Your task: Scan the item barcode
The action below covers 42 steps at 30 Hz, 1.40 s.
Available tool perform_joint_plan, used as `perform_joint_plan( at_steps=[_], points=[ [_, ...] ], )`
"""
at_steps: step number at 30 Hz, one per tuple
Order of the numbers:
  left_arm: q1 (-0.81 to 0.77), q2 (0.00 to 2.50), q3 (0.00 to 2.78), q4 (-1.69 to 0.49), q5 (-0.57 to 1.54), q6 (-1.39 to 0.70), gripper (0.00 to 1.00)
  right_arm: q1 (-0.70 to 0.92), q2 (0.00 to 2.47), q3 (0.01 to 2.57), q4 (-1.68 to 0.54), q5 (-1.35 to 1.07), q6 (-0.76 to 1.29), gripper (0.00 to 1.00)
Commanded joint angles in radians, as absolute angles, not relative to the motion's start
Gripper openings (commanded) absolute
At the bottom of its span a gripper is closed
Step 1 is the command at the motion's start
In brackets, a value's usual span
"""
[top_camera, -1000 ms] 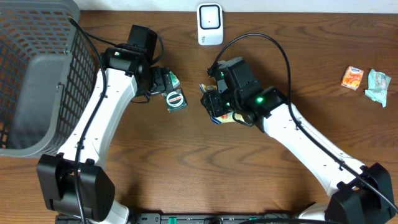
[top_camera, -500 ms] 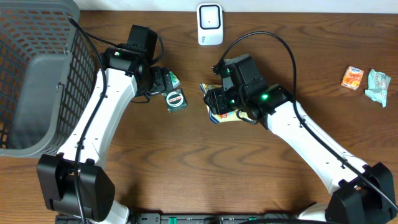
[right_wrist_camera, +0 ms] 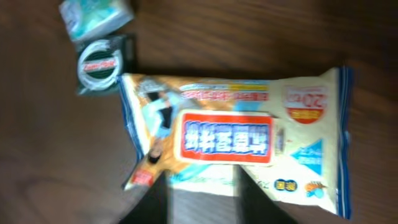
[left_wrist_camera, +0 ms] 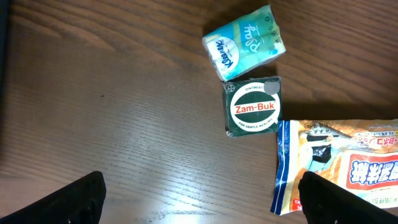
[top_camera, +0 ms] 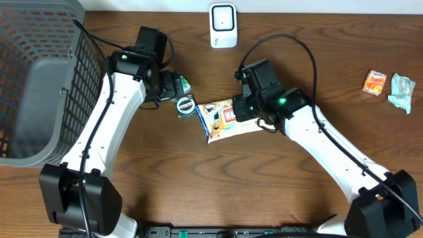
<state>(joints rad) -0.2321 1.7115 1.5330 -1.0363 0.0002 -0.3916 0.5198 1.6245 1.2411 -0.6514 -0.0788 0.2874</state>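
Overhead view: a printed packet (top_camera: pixel 223 119) lies flat mid-way across the wooden surface (top_camera: pixel 198 185), its left end just beside a green Zam-Buk tin (top_camera: pixel 187 106), with a tissue pack (top_camera: pixel 183 84) next to the tin. The left fingers (left_wrist_camera: pixel 74 202) hang wide apart above tin and tissues, holding nothing. The right fingers (right_wrist_camera: pixel 149 202) show blurred over the packet's edge; they do not grip it. A white scanner (top_camera: pixel 223 25) stands at the far edge.

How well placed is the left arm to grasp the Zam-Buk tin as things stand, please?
Probably yes: the left pincer hangs open above the Zam-Buk tin, whose top is uncovered. The tissue pack and the snack packet crowd two of its sides, though.
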Motion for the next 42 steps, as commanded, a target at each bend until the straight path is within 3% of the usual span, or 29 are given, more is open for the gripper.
perform_joint_plan(
  at_steps=[1, 3, 16, 22, 28, 34, 42],
  points=[
    [-0.229, 1.711, 1.541, -1.039, -0.011, -0.386, 0.98, 0.502, 1.662, 1.247, -0.651, -0.001, 0.299, 0.11],
    [-0.229, 1.711, 1.541, -1.039, -0.011, -0.386, 0.98, 0.503, 1.694, 1.247, -0.648, -0.006, 0.307, 0.02],
    [-0.229, 1.711, 1.541, -1.039, -0.011, -0.386, 0.98, 0.495, 1.977, 1.247, -0.622, 0.043, 0.376, 0.01],
    [-0.229, 1.711, 1.541, -1.039, -0.011, -0.386, 0.98, 0.428, 1.921, 1.264, -0.665, 0.187, 0.397, 0.04],
    [-0.229, 1.711, 1.541, -1.039, -0.011, -0.386, 0.98, 0.354, 1.807, 1.281, -0.692, 0.147, 0.400, 0.05],
    [-0.229, 1.711, 1.541, -1.039, -0.011, -0.386, 0.98, 0.355, 1.741, 1.281, -0.694, -0.093, 0.400, 0.22],
    [-0.229, 1.711, 1.541, -1.039, -0.011, -0.386, 0.97, 0.432, 1.804, 1.267, -0.664, -0.067, 0.409, 0.10]
  ],
)
